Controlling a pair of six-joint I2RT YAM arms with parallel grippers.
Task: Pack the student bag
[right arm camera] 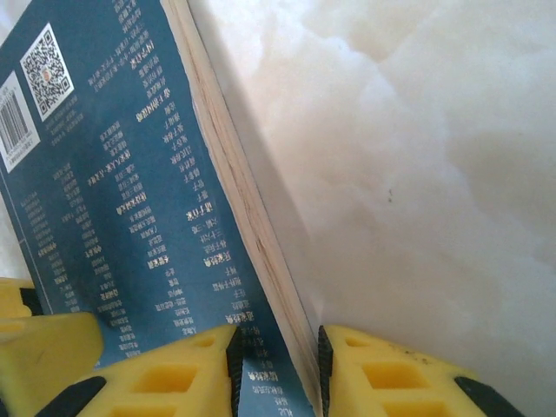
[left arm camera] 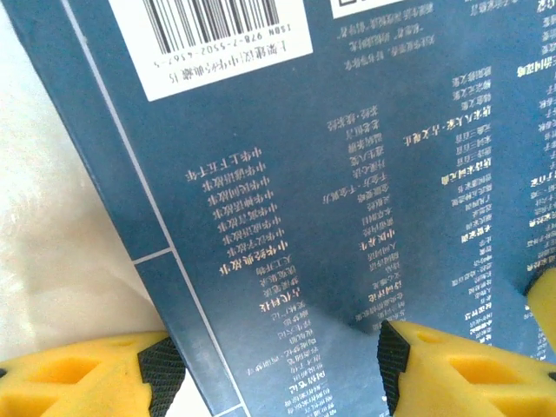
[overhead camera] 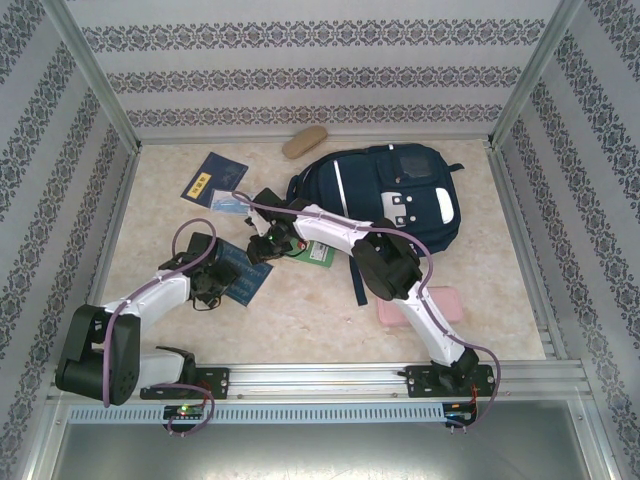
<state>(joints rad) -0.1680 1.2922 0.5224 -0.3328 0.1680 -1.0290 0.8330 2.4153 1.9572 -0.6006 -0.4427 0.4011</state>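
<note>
The step in hand looks like lifting the blue book (overhead camera: 245,280) off the counter (overhead camera: 320,325). The right hand (right arm camera: 278,360) stands narrow around the book's page edge, pads just beside it; whether it truly grips I cannot tell. The left hand (left arm camera: 278,369) spreads wide over the cover, holding nothing. The student bag (overhead camera: 390,195) lies at two o'clock from the book, well apart. The next move calls for a firm pinch, then a lift clear of the green item (overhead camera: 322,252) at three o'clock. Bare counter lies toward six.
</note>
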